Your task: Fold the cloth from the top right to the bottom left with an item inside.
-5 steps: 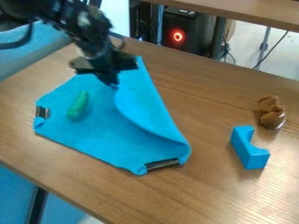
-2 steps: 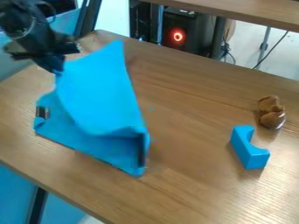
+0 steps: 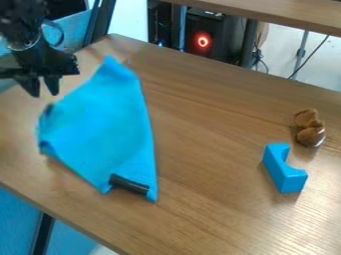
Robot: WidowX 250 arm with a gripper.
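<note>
The black gripper hangs from the arm in the upper left of the frame, pointing down, just beside the upper left side of the blue cloth; its fingers stand apart, a gap showing between the two tips, and they grasp nothing. The cloth lies on the brown wooden tabletop, in the left half of the frame; it is folded into a long kite-like shape, with one peak near the top of the tabletop, a side corner towards the left and a narrow end at the lower right; a dark strip lies across that lower end, slanting down to the right, and a smaller dark patch shows at the left edge of the cloth.

Well apart from the cloth, at the right of the frame, sits a blue block with a curved notch in its side; just above it rests a brown, lumpy object with rounded parts, one of them shiny. Behind the tabletop, near the top of the frame, a dark case carries a glowing red ring; another wooden surface crosses the upper right; a blue surface shows at the lower left, beside a dark bar.
</note>
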